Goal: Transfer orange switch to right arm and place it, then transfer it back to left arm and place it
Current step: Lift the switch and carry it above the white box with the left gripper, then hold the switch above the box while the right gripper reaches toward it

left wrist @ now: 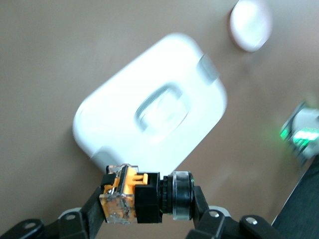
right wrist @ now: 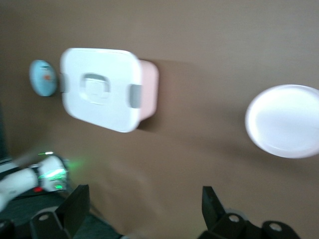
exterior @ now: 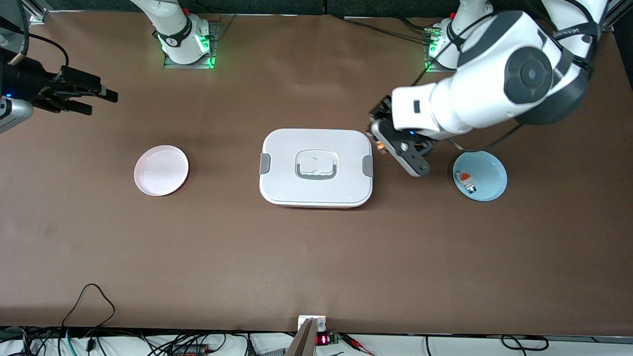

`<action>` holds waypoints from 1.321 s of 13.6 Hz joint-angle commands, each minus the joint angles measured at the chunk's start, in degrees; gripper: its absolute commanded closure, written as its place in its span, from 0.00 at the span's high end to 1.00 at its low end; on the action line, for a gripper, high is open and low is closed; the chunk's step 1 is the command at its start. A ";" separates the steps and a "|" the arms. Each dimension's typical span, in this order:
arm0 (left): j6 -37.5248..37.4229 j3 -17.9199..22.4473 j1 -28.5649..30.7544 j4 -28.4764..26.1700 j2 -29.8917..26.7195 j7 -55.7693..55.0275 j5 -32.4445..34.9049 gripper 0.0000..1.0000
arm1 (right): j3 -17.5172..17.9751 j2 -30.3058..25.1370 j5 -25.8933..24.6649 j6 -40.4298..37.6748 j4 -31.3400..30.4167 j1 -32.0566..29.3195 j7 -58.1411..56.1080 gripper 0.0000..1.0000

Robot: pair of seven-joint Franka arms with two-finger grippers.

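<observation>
We see the left gripper [exterior: 380,141] up in the air, over the tabletop [exterior: 316,257] just off the box's [exterior: 316,167] edge that faces the left arm's end, between the box and the blue plate [exterior: 480,175]. In the left wrist view its fingers [left wrist: 82,219] are clamped on the orange switch [left wrist: 147,199], which lies crosswise between them: tan-orange rear part against one finger, black barrel and round head against the other. So the switch is off the table, carried beside the box and not above its lid.

We find the box near the middle of the tabletop, lid on, grey clips at both short sides. The blue plate sits toward the left arm's end and carries a small white block with orange tabs [exterior: 465,180]. The pink plate [exterior: 161,170] sits toward the right arm's end, level with the box.

The right gripper [exterior: 81,99] is moving through the air over the tabletop's edge at the right arm's end, near the corner by the bases; its fingers [right wrist: 75,209] stand wide apart, grasping nothing.
</observation>
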 commanded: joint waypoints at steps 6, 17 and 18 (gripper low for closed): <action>18.62 -0.67 -3.88 -0.37 1.13 0.85 -6.97 0.14 | 0.39 4.22 22.33 -3.52 0.50 0.93 1.86 1.00; 27.78 -0.50 -8.99 -0.37 1.57 -1.78 -7.24 0.14 | 0.48 9.85 43.18 -0.16 0.51 4.80 6.87 1.00; 27.78 -0.50 -9.08 -0.37 1.57 -1.78 -7.24 0.14 | 0.48 10.55 43.09 -0.08 0.50 5.07 6.88 1.00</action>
